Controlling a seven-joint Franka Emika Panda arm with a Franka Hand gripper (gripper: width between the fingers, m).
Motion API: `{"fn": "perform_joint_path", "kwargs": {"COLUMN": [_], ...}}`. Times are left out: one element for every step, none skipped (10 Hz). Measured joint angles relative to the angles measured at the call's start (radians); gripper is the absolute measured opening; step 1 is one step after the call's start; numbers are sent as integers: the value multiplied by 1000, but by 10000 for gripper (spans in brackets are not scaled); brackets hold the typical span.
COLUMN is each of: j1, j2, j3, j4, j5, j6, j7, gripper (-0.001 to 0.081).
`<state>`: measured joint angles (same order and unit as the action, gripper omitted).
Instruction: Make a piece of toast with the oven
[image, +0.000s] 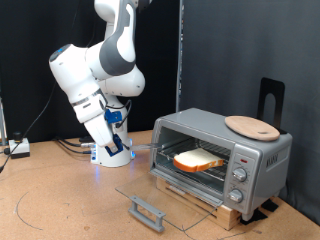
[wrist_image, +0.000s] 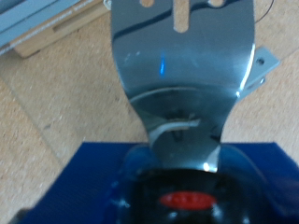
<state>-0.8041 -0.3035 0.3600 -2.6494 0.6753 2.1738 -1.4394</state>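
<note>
The silver oven (image: 262, 158) stands on a wooden slatted base at the exterior view's right. Its glass door (image: 160, 192) hangs open and lies flat toward the bottom. The piece of toast (image: 198, 160) rests on the wire rack inside. My arm is folded back on itself at the exterior view's left. My gripper (image: 117, 116) points down close to the arm's own base, well apart from the oven, and holds a metal spatula. The wrist view shows the gripper's blue fingers holding the shiny metal spatula (wrist_image: 182, 65).
A round wooden board (image: 252, 126) lies on top of the oven, with a black stand (image: 270, 98) behind it. Cables and a small box (image: 17, 148) lie at the exterior view's far left. The open door's handle (image: 147, 212) juts over the wooden table.
</note>
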Motion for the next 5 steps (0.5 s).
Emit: {"fn": "perform_joint_path", "kwargs": {"j1": [0, 0, 1, 1, 2], "j2": [2, 6, 10, 14, 19], "j3": [9, 20, 30, 45, 68], "j4": [-4, -10, -16, -24, -31], "j5": [-33, -45, -45, -56, -76], "j6": [24, 47, 67, 77, 78], "j7": [24, 30, 30, 34, 45], "gripper": [396, 396, 396, 396, 396]}}
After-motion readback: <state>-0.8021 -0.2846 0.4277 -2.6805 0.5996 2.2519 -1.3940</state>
